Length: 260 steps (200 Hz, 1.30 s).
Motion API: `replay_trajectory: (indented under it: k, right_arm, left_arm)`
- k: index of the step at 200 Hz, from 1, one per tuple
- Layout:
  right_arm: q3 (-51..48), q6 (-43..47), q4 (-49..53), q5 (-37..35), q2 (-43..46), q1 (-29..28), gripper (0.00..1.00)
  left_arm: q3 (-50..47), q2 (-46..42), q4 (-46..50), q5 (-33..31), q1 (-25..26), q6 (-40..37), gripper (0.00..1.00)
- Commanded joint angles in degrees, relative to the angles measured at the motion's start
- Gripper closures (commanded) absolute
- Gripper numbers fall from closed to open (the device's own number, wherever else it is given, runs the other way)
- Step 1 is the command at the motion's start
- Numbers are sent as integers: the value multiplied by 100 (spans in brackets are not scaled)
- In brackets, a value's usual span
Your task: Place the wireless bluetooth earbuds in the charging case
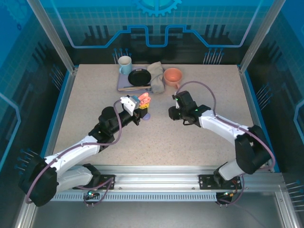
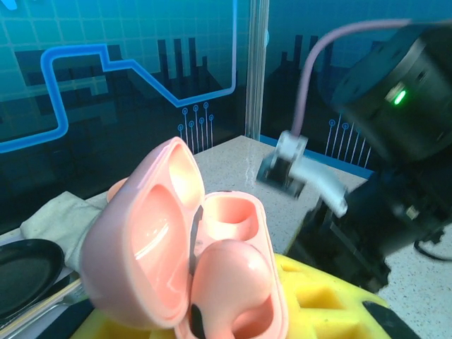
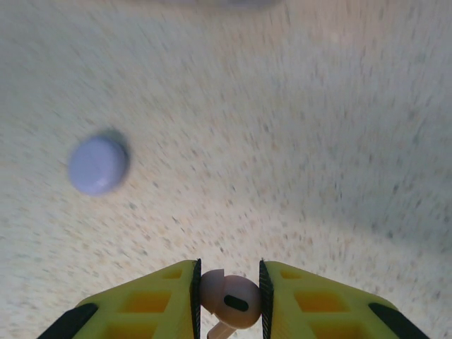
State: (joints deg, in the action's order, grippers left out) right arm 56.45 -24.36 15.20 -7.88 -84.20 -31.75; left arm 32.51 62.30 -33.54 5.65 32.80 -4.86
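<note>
Our left gripper (image 1: 137, 105) clamped on the pink charging case (image 2: 141, 240), lid open, its wrist view letting us see one pink earbud (image 2: 229, 279) seated inside, our right gripper (image 3: 227, 289) pinching a salmon-pink earbud (image 3: 236, 302) above the table (image 3: 296, 141), lavender case (image 3: 99, 164) nearby

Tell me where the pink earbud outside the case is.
Right wrist view: the pink earbud sits pinched between the right end effector's yellow fingers, bottom centre, above the speckled table.

I'm driving this from afar in a lab-style robot cell: a speckled desk (image 1: 95, 95) fenced by aluminium posts (image 1: 51, 34), blue circuit-print panels (image 1: 156, 23), and a metal mounting rail (image 1: 156, 183).
</note>
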Motion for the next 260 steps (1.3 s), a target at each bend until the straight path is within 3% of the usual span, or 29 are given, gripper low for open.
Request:
replay_trajectory:
  k: [1,79,178,260]
  right_arm:
    - [373,375,-369,165,456,125,72]
    - [1777,842,-429,770,902,160,71]
    - [1936,1041,-1054,2029,879,91,71]
    - [1809,2133,-873,1537,1083,-507,72]
  left_arm:
    - [103,-170,121,-36,-64,-129,100]
    - [401,47,243,168,-64,-118,100]
    - [1225,646,549,592,-64,16,100]
    - [1547,872,647,847,-68,177,100]
